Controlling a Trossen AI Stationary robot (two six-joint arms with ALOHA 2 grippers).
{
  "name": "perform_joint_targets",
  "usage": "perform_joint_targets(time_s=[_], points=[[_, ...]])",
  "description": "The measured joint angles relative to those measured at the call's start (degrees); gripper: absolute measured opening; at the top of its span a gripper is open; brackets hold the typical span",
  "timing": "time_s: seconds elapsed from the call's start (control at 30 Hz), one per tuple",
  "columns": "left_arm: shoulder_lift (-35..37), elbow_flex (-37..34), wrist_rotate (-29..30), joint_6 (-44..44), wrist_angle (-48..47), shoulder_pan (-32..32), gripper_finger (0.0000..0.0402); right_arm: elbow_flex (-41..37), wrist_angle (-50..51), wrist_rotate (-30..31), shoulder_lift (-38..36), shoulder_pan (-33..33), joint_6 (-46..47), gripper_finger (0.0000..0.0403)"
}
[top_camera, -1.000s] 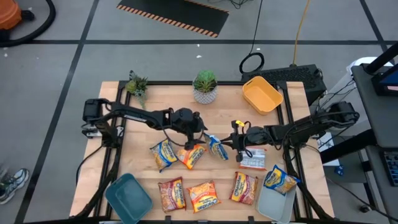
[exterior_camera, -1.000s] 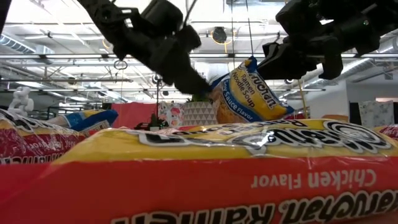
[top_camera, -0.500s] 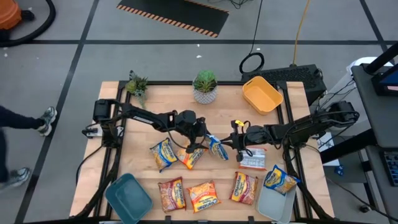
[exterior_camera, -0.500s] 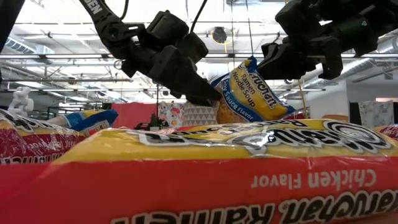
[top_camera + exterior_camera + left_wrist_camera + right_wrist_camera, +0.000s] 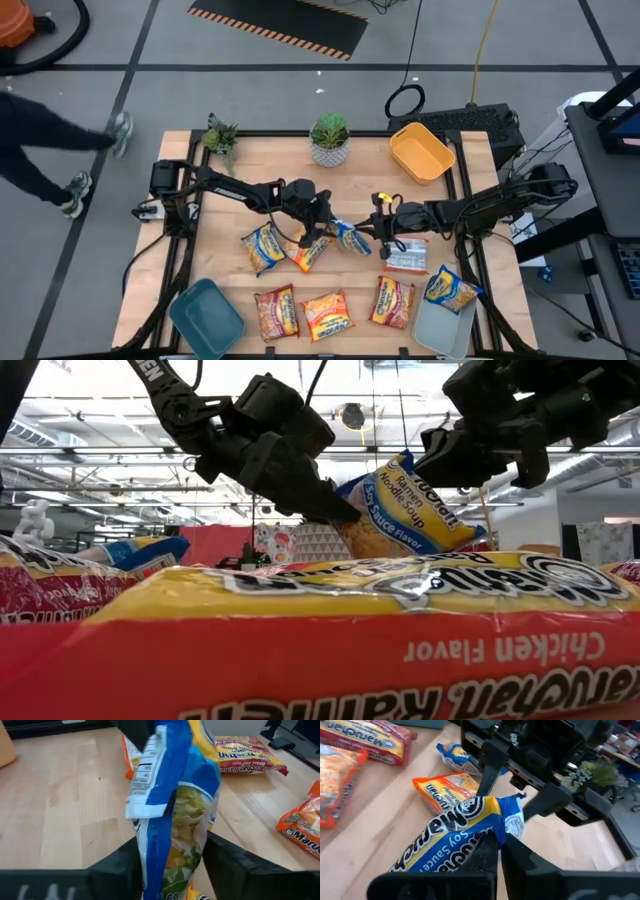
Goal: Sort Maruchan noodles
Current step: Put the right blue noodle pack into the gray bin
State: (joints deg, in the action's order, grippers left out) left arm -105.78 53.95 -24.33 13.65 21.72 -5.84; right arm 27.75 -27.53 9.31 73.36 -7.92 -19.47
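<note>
Over the wooden desk [image 5: 230,290] I see a crinkly blue-and-yellow Maruchan noodle packet [image 5: 349,237] lifted mid-desk, clamped at one end by my right pincer [image 5: 377,229]; my left pincer [image 5: 325,229] straddles its other end, fingers spread.

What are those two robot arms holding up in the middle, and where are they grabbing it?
A blue-and-yellow Maruchan soy sauce noodle packet, held in the air: the right end effector pinches one end, and the left end effector straddles the other.
</note>
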Motion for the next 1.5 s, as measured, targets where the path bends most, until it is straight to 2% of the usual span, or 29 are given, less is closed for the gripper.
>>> perform_joint_targets(time_s=[0.1,0.33,0.47,0.53,0.6,0.67,0.77,0.83,0.93,1.07,1.2,1.3,1.4,1.5], points=[[0.0,0.0,0.4,0.9,0.2,-0.3,0.0143,0.0,0.5,2.8,-0.5,0.0,0.8,0.0015],[0.0,0.0,0.4,0.7,2.1,-0.9,0.0101,0.0,3.6,3.4,-3.5,0.0,2.0,0.0053],[0.8,0.0,0.5,-0.6,1.6,-0.9,0.0097,0.0,7.4,9.1,-7.7,-0.1,5.8,0.007],[1.2,0.0,0.6,-1.1,2.8,-0.9,0.0097,0.0,9.5,14.0,-10.7,-0.1,10.8,0.0076],[2.7,0.0,2.3,-2.1,1.2,-0.8,0.0097,0.0,11.4,19.8,-13.9,0.0,17.4,0.0081],[3.4,0.1,5.5,-2.4,2.8,-0.4,0.0097,0.0,13.6,22.1,-17.5,0.1,22.3,0.0086],[6.0,0.0,10.1,-2.0,1.0,0.1,0.0096,0.4,17.1,19.5,-21.6,0.0,27.1,0.0098],[7.5,0.2,13.6,-1.0,-0.1,0.7,0.0096,2.2,23.6,19.0,-23.1,-0.1,31.4,0.011],[8.8,0.1,16.9,0.3,-1.3,1.6,0.0097,6.3,31.0,18.6,-23.4,0.0,39.3,0.0133],[9.6,0.1,18.1,1.3,-2.1,2.2,0.0097,10.6,33.1,14.5,-21.8,-1.4,40.4,0.0164],[9.6,0.1,18.5,1.2,-4.3,2.2,0.0097,10.9,33.3,14.5,-19.8,-2.4,39.9,0.0181],[9.6,0.1,22.7,0.3,-7.2,2.2,0.0097,10.9,33.6,14.7,-17.6,-2.3,40.0,0.0185],[9.5,0.1,27.2,-0.7,-8.8,2.0,0.0097,11.0,33.7,18.2,-14.1,-2.2,40.5,0.0185],[9.5,0.1,27.6,-1.4,-9.9,1.6,0.0097,11.0,33.4,22.6,-9.5,-0.5,42.1,0.0185]])
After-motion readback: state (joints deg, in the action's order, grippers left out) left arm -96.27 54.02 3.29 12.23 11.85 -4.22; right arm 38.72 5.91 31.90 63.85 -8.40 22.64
